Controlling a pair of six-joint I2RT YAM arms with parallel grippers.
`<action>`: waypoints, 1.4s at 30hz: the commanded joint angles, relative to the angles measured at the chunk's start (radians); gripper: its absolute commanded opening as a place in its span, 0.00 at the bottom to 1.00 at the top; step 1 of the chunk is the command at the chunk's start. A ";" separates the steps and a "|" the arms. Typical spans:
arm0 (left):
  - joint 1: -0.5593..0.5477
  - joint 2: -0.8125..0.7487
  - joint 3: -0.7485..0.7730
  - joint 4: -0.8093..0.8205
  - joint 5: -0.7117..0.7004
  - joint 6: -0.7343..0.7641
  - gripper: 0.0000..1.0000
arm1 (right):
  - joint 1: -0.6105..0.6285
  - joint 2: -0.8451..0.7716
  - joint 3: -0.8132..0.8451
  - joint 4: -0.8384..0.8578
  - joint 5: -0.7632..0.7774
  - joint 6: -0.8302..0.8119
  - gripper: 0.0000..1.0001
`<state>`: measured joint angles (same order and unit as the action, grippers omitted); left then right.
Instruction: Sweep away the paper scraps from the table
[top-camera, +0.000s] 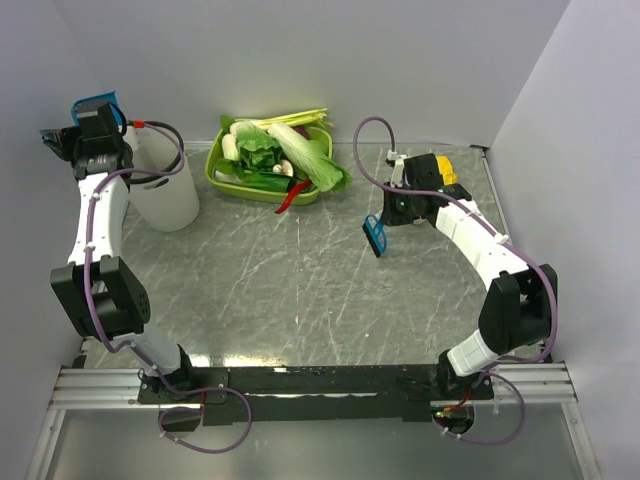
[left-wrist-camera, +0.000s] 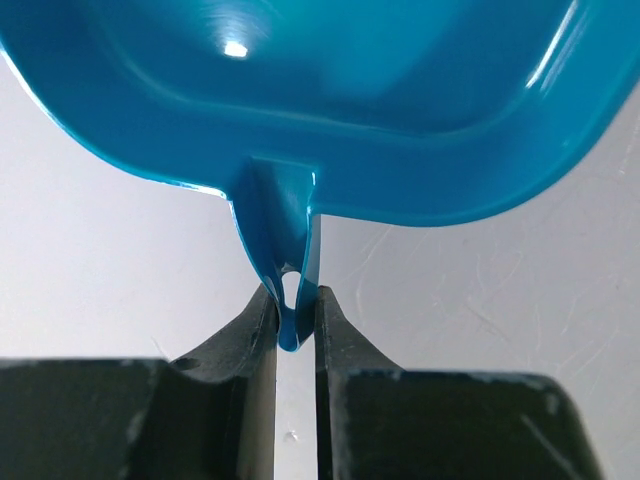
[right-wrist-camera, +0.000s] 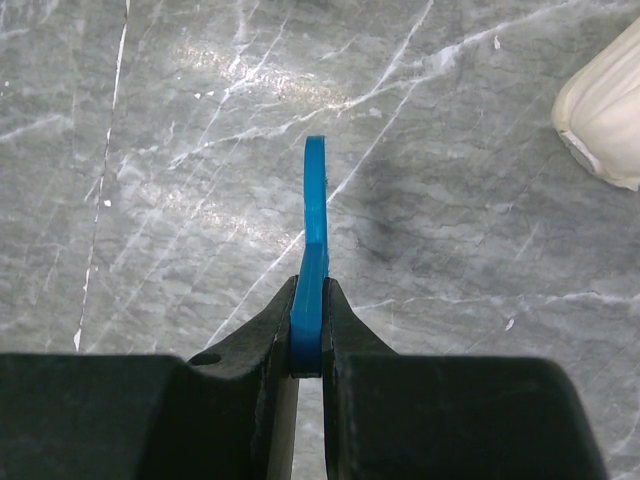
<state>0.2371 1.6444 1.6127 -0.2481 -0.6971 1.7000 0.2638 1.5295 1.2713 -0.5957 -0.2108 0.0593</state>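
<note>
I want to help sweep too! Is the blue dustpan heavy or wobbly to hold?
Probably light: the left gripper holds the whole dustpan by just its thin handle tab. It looks like stiff, glossy plastic, with a firm scoop shape. That shiny surface might be slippery, so it could twist in a small pinch.

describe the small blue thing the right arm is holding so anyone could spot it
On the grey marble table, look right of the green tray of vegetables to the right arm's hand. It pinches a small flat blue brush, hanging over bare table. The only other blue thing, the dustpan, is much bigger and up at the far left by the white bucket.
</note>
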 joint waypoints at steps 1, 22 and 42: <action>0.004 -0.040 0.021 -0.014 -0.033 -0.034 0.01 | -0.001 -0.020 0.045 0.022 -0.012 0.008 0.00; -0.278 -0.027 0.336 -0.571 0.229 -0.677 0.01 | -0.001 -0.038 0.054 0.013 0.010 -0.026 0.00; -0.636 -0.143 -0.207 -0.950 0.837 -0.879 0.01 | 0.003 -0.155 -0.091 0.181 0.022 -0.552 0.00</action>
<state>-0.3943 1.4483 1.4673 -1.1278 0.0093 0.9184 0.2638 1.4681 1.2316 -0.5259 -0.1917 -0.3397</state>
